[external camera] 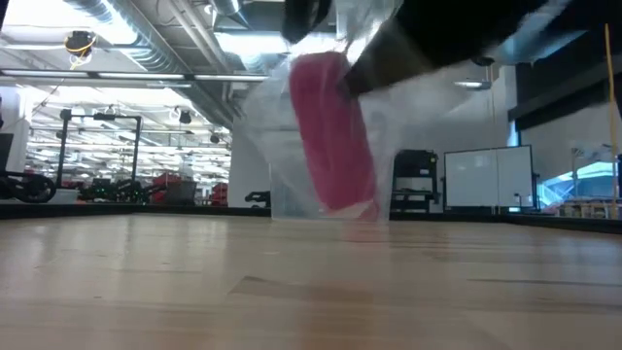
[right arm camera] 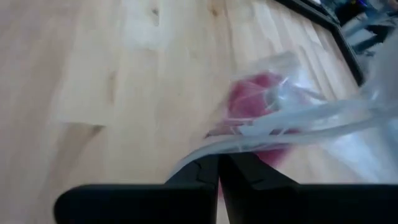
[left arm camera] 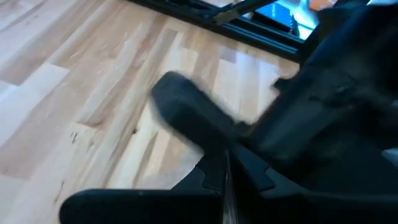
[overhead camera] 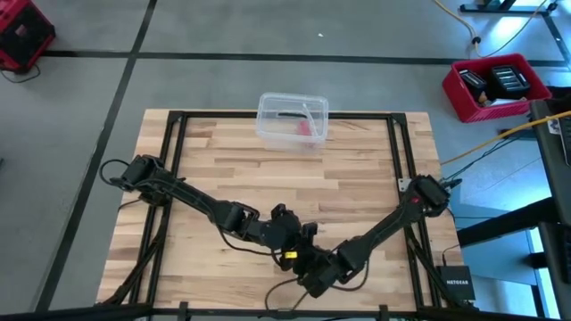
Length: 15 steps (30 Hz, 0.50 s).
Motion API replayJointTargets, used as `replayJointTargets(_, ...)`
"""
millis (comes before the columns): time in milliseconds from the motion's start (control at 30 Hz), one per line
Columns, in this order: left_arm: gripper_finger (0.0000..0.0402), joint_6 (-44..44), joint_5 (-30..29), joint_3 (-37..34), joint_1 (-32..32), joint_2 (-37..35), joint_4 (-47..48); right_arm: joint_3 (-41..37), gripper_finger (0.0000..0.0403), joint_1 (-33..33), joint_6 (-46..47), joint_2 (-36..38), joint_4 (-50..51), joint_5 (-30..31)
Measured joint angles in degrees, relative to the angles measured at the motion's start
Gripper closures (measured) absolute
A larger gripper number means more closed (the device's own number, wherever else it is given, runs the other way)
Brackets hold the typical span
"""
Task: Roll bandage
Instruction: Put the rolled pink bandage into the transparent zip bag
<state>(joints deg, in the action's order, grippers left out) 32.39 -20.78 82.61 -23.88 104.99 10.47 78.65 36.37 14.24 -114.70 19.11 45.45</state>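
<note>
Two dark arms reach inward and meet low over the near middle of the pale wooden-plank table [overhead camera: 357, 192]. We see the right gripper [right arm camera: 219, 163] pinched on the edge of a crinkled clear plastic wrapper [right arm camera: 323, 118]; the left gripper [left arm camera: 226, 163] is closed too, though we cannot tell on what. Inside the wrapper, the pink soft fabric bandage [external camera: 333, 131] hangs as a short cylinder above the boards. A clear plastic box [overhead camera: 292, 120] sits at the far edge.
</note>
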Motion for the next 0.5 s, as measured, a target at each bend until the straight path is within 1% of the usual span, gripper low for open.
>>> replayJointTargets(67, 0.0398, 0.2, -0.7, -0.04, -0.07, 0.0, 0.54, 0.0, 0.0389, -0.58, 0.26, -0.96, -0.31, 0.95)
replayJointTargets(200, 0.0398, 0.19, -0.18, 0.02, -0.07, 0.0, 0.29, 0.08, 0.0389, -0.19, 0.27, -1.12, -0.57, 3.51)
replayJointTargets(333, 0.0398, 0.36, 0.11, 0.28, -0.12, -0.11, 0.51, 1.55, 0.0389, 2.37, 0.77, 0.88, 3.82, 2.88)
replayJointTargets(367, 0.0398, 0.34, 0.42, 0.51, -0.18, -0.14, 0.03, 2.26, 0.0389, 3.38, 1.08, 1.59, 5.14, 2.76)
replayJointTargets(433, 0.0398, 0.19, 0.33, 0.31, -0.32, -0.42, 2.43, 4.03, 0.0389, 5.65, 2.19, 3.36, 8.78, 2.97)
replayJointTargets(500, 0.0398, 0.19, 0.52, 0.22, -0.62, -0.01, 2.46, 6.27, 0.0389, 8.13, 3.75, 5.71, 12.4, 1.75)
